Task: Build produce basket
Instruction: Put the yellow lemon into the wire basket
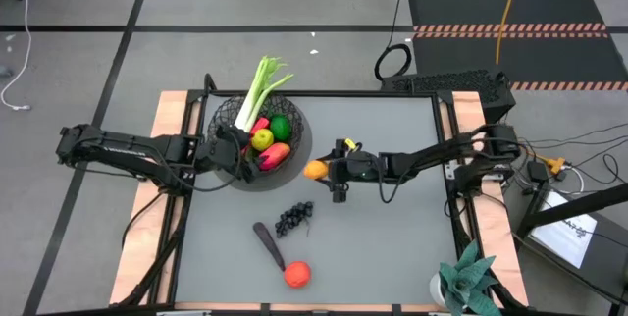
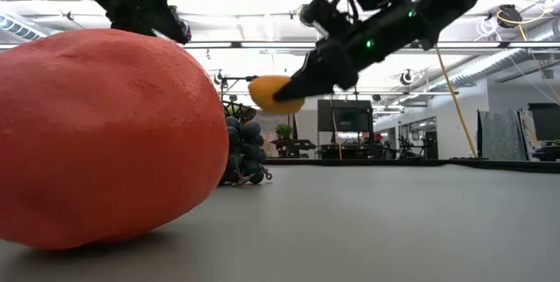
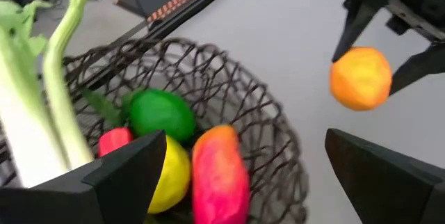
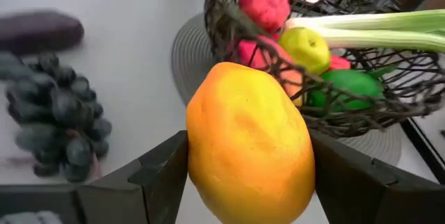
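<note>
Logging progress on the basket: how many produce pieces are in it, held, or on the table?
In the basket: 5 (leek, lime, apple, mango, pink fruit)
Held by right gripper: 1 (orange)
On table: 3 (grapes, eggplant, red fruit)
Total: 9

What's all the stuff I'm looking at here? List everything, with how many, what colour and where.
Round black wire-mesh basket: one, black, far left part of the table.
White-green toy leek: one, leaning out of the basket.
Green lime: one, in the basket.
Yellow-green apple: one, in the basket.
Red-yellow mango: one, in the basket.
Orange fruit: one, held above the table beside the basket.
Purple grapes: one bunch, mid-table.
Dark eggplant: one, near the front edge.
Pink-red round fruit: one, by the eggplant.
Spiky teal-green plant: one, front right corner.
Left tool: one, dark, open, at the basket.
Right tool: one, dark, gripping the orange fruit.
</note>
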Tool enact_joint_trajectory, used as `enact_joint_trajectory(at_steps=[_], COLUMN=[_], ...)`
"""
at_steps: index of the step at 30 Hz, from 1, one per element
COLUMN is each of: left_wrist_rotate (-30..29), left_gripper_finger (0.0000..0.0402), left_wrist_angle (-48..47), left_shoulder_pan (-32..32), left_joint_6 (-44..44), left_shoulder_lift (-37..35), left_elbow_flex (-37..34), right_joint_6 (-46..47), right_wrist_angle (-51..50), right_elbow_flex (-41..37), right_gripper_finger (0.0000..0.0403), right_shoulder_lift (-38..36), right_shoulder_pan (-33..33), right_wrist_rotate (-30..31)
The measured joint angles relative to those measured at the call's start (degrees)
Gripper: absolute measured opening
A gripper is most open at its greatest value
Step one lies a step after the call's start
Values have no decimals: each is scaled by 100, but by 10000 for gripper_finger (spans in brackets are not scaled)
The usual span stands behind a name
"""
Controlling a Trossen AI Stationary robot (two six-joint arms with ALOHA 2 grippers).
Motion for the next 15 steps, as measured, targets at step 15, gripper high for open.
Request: enact_joint_trajectory(at_steps=[15], left_wrist_rotate=[4], left_gripper_finger=[392], left_wrist_angle=[914], left_shoulder_pan=[-334], left_joint_6=[190], left_shoulder_lift=[211], left_elbow_flex=[-1], right_joint_6=[1101], right_wrist_angle=[-477], right_elbow_flex=[-4], right_gripper_finger=[260], right_shoulder_lift=[-1117], right_shoulder_pan=[369], right_wrist_rotate=[-114])
